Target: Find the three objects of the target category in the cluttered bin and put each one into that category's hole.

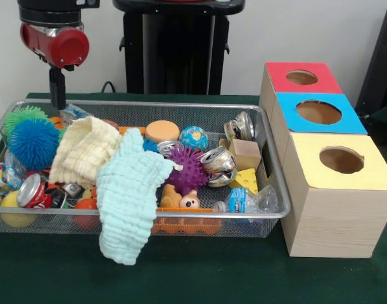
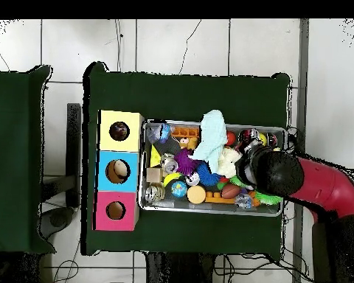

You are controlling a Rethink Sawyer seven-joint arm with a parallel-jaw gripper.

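Honestly, I cannot tell how the jaws stand: the gripper [image 1: 57, 95] hangs as a dark stem over the wire bin's [image 1: 269, 158] far corner, by the green spiky ball [image 1: 23, 116] and blue spiky ball [image 1: 33, 142]. In the bin I see a cream cloth [image 1: 85, 151], a mint cloth [image 1: 126, 202] draped over the bin's near rim, a purple spiky ball [image 1: 188, 170] and crushed cans [image 1: 218, 166]. Beside the bin stand the red box [image 1: 301, 77], blue box [image 1: 318, 113] and yellow box [image 1: 342, 161], each with a hole.

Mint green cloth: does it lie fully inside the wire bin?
No, the mint green cloth drapes over the wire bin's near rim and hangs down outside it.
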